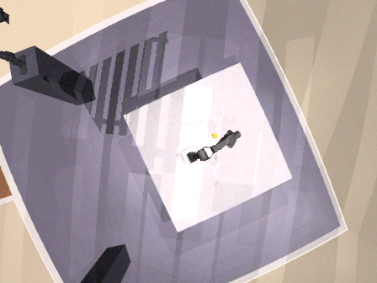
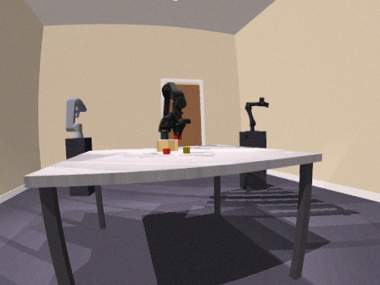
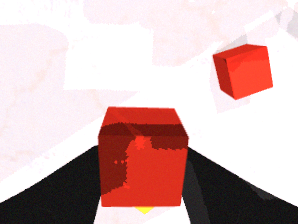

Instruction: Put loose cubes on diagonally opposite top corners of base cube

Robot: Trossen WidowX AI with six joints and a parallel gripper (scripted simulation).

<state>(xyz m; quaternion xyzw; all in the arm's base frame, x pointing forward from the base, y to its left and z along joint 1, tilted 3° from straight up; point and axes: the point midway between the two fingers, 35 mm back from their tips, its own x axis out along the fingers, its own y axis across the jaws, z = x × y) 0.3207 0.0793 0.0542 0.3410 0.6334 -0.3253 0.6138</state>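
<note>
My gripper (image 2: 178, 134) (image 3: 141, 155) is shut on a red cube (image 1: 221, 139) (image 2: 177, 137) (image 3: 141, 170), held above the table. The cube looks level in the wrist view. The yellow base cube (image 1: 215, 136) (image 2: 187, 150) stands on the table; in the wrist view only a small yellow corner (image 3: 145, 210) shows below the held cube. The held cube is higher than the base cube and beside it in the top view. The other loose red cube (image 2: 166, 151) (image 3: 245, 72) lies on the table; the arm hides it in the top view.
The white table (image 1: 236, 189) (image 2: 237, 161) carries the arm (image 1: 204, 153) (image 2: 166, 106). A tan block (image 2: 165, 145) shows at the arm's foot, behind the loose red cube. Other robots on dark pedestals (image 2: 253, 157) (image 2: 79, 165) stand away from the table.
</note>
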